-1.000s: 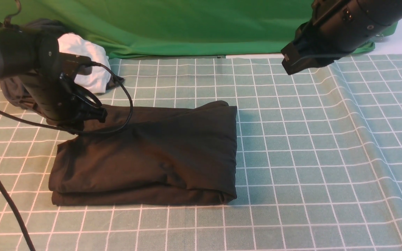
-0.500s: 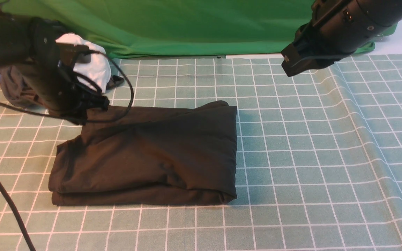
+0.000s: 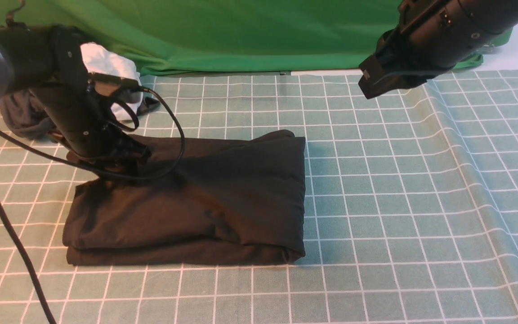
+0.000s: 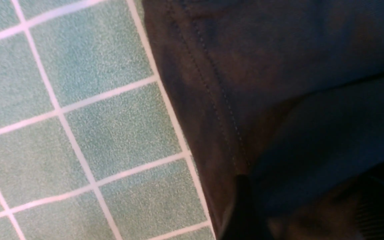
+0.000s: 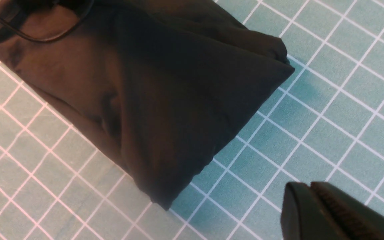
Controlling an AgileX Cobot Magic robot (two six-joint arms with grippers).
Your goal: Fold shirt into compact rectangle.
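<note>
Black arms (image 3: 56,85), looping black cables (image 3: 169,135).

Black-brown shirt (image 3: 196,198), plain on every visible fold, with a line of dark stitching along one hem in the left wrist view. Beneath it, teal-green tablecloth (image 3: 398,202) crossed by a grid of thin white lines. Behind, bright green backdrop cloth (image 3: 241,31). At the far left, white garment (image 3: 106,63) and dark grey garment (image 3: 20,114). Black left arm (image 3: 61,99), black cable (image 3: 2,216), black right arm (image 3: 430,36).
</note>
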